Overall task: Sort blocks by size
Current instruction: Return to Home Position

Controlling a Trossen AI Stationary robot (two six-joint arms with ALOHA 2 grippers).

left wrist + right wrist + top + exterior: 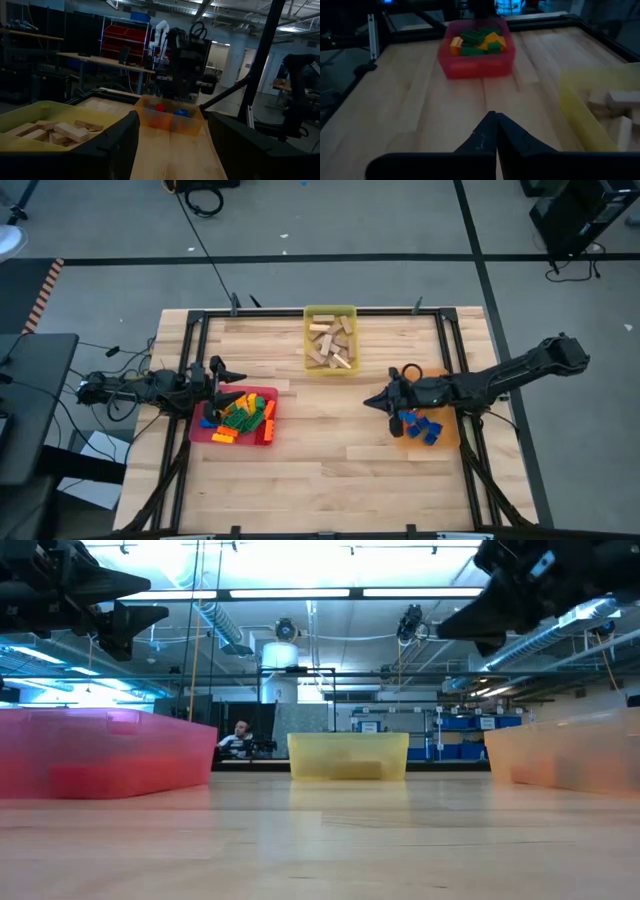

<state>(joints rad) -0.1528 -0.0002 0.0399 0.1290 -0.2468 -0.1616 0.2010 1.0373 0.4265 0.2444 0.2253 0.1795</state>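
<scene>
A red tray [262, 399] at the table's left holds green, orange and yellow studded bricks [240, 416]. A yellow tray [329, 313] at the far middle holds tan wooden blocks [331, 344]. An orange tray [447, 432] at the right holds blue and red bricks [421, 426]. My left gripper [232, 373] hangs open and empty over the red tray's far edge. My right gripper [373, 401] is shut and empty, in the air just left of the orange tray.
A black frame [320, 312] runs along the table's far edge and down both sides. Bare wood [330, 420] lies between the red and orange trays and along the near edge. A person [240, 733] sits far behind the table.
</scene>
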